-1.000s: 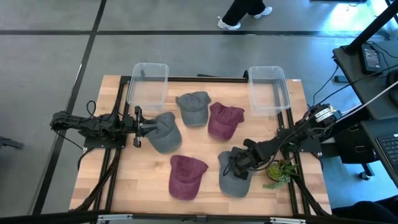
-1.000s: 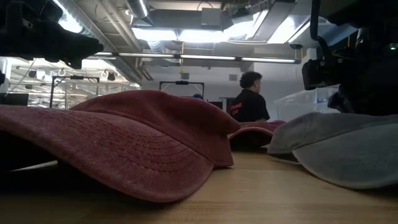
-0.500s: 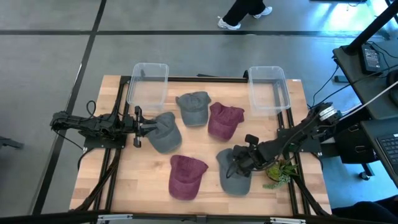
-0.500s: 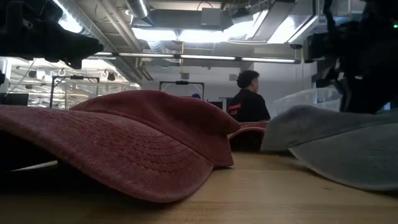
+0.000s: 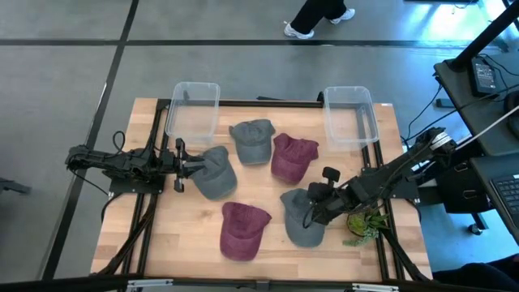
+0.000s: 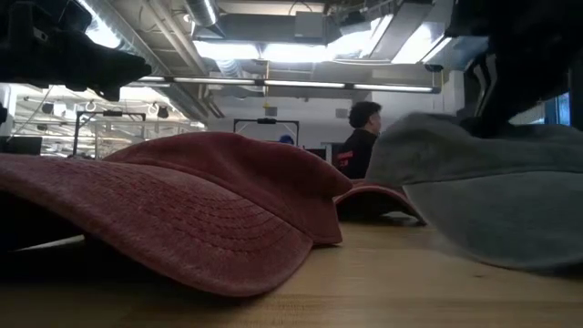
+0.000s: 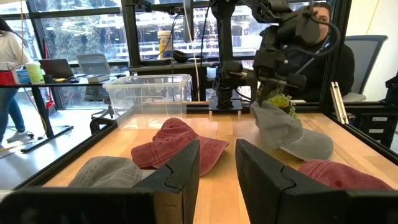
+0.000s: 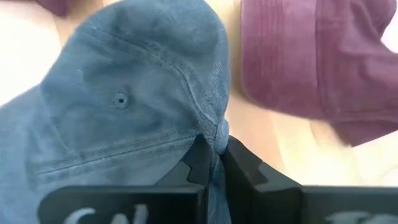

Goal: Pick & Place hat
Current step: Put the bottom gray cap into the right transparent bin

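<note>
Two clear plastic bins [image 5: 192, 109] [image 5: 350, 114] are set at the far corners of the wooden slatted table [image 5: 268, 247]. Between them lie a grey cotton cap [image 5: 251, 140] and a maroon cap [image 5: 290, 157]. Another grey cap [image 5: 212, 171] is placed left, a second maroon cap [image 5: 242, 229] at the front, a blue-grey cap [image 5: 301, 216] to its right.

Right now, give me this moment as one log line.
right fingers shut on grey cap, lifting | left fingers open beside another grey cap | bins empty
</note>
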Available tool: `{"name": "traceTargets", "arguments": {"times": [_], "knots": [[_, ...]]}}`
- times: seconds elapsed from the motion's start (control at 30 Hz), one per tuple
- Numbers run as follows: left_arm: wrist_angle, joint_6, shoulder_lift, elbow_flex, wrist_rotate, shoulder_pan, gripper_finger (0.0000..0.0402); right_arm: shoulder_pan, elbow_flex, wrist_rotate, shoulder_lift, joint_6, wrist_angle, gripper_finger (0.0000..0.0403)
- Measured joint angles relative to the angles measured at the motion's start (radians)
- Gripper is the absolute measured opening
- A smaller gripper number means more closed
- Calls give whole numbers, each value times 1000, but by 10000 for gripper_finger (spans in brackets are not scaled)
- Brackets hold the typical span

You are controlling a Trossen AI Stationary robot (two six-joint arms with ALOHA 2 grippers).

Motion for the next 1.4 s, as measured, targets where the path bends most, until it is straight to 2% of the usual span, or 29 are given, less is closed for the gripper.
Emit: {"name": "traceTargets", "arguments": {"times": [0.5, 0.67, 0.9, 1.13, 1.4], "knots": [[0, 0, 0, 0, 0, 0, 102, 2, 1, 97, -204, -123, 38, 26], [0, 0, 0, 0, 0, 0, 100, -13, 1, 100, -282, -226, 120, 26], [0, 0, 0, 0, -4, 0, 99, -67, 40, 187, -408, -401, 157, 26], [0, 21, 0, 0, -7, 0, 102, -142, 228, 333, -472, -591, 10, 26], [0, 26, 0, 0, -8, 0, 98, -307, 440, 514, -473, -560, -321, 26]]}}
